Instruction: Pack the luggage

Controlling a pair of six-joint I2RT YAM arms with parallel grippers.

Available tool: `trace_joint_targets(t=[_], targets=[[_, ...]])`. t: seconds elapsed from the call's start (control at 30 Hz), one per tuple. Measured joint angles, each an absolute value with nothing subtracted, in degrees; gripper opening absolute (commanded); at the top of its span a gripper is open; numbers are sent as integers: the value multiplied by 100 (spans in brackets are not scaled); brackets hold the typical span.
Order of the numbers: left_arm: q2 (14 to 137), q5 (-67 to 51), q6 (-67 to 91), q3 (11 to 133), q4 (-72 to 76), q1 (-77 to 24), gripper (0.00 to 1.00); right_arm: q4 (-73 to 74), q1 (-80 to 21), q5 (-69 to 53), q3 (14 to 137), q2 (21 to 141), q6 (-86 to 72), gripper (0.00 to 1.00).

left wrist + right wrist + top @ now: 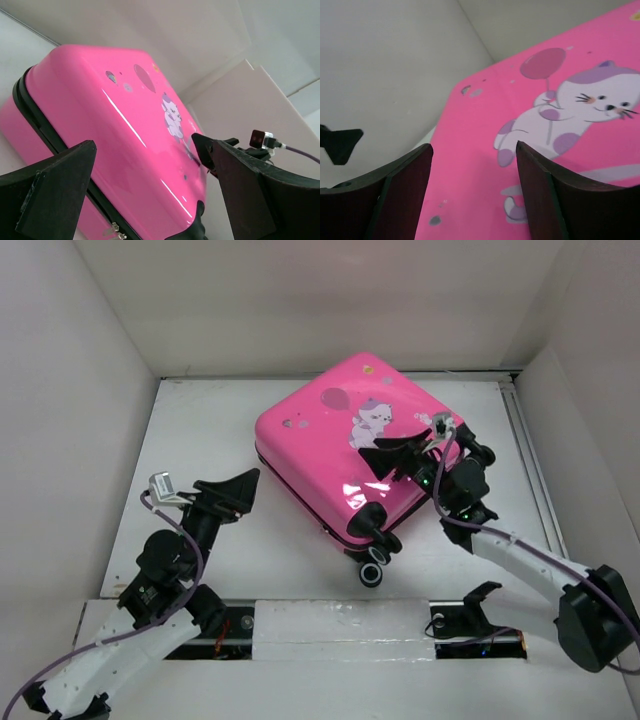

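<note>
Lying shut and flat on the table (200,430), wheels (372,575) at its near end, the luggage (335,445) sits directly under the right gripper (378,460), its jaws spread and empty; the left gripper (246,492), wide open, hovers near its left edge.

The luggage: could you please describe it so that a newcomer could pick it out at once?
On the white table, right of centre, the luggage lies flat and shut, black wheels at its near corner. It is the only hot-pink thing there, with a cartoon cat and balloon on its shell.
</note>
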State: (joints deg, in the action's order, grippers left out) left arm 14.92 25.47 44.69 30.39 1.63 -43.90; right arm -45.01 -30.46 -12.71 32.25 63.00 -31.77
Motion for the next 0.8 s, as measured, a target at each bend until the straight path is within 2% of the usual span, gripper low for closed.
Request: trace_joint_targets(t=[0.07,0.1,0.13,0.17,0.5,0.67,0.8], targets=[[1492,2512,4410,3046,180,-4390,100,-3811,-3004,-1061,3339,5972,-2945,75],[1492,2497,4375,3046,178,-4390,100,-3450,-2915,-926,3400,5745,-2797,79],[1492,2484,4348,3046,178,-4390,100,-3107,-2803,-797,3487,5522,-2657,85],[1490,2460,4313,3046,180,-4390,100,-2762,-2646,-620,3599,5262,-2475,100],[921,2290,3988,3057,169,-4390,100,-307,-1140,1977,4117,2403,-1164,100],[886,2274,3850,3232,126,-4390,100,558,-1046,2842,4228,1802,-985,100],[884,2246,3721,3463,102,-4390,100,1223,-1046,3035,4589,1444,-816,100]])
